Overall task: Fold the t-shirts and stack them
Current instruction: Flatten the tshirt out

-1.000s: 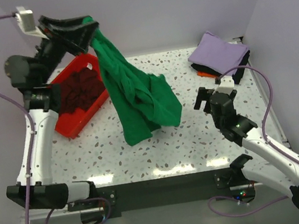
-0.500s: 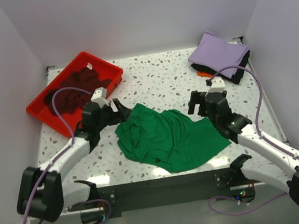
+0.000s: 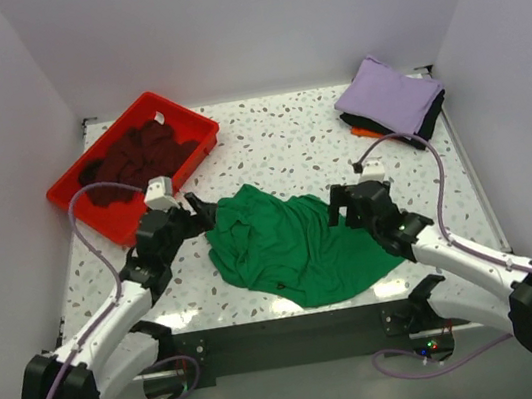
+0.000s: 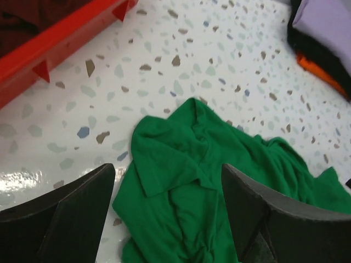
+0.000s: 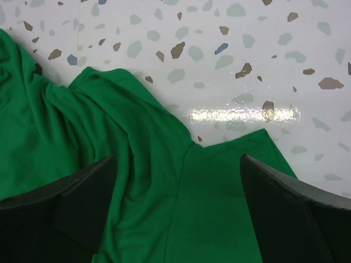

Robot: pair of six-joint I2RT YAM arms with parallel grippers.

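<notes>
The green shirt (image 3: pixel 289 246) lies crumpled in a loose heap on the table (image 3: pixel 277 142), with folds bunched on its left half and a flatter flap spread to its near right. The left pincer (image 4: pixel 168 170) sits at the shirt's left edge, its fingers spread wide and holding nothing; the wrist view shows green cloth and bare table in the gap between them. The right pincer (image 5: pixel 176 159) sits over the shirt's right edge, also wide and empty, with a flap of green cloth between its fingers. Neither pincer touches the cloth.

Far left of the green shirt stands a red tray (image 3: pixel 188 121) with a maroon shirt (image 3: pixel 132 155) heaped inside. Far right of the green shirt is a stack: a lavender shirt (image 3: pixel 389 94) on top, a black shirt (image 3: pixel 431 123) under it, and an orange shirt (image 3: pixel 361 131) peeking out at the bottom.
</notes>
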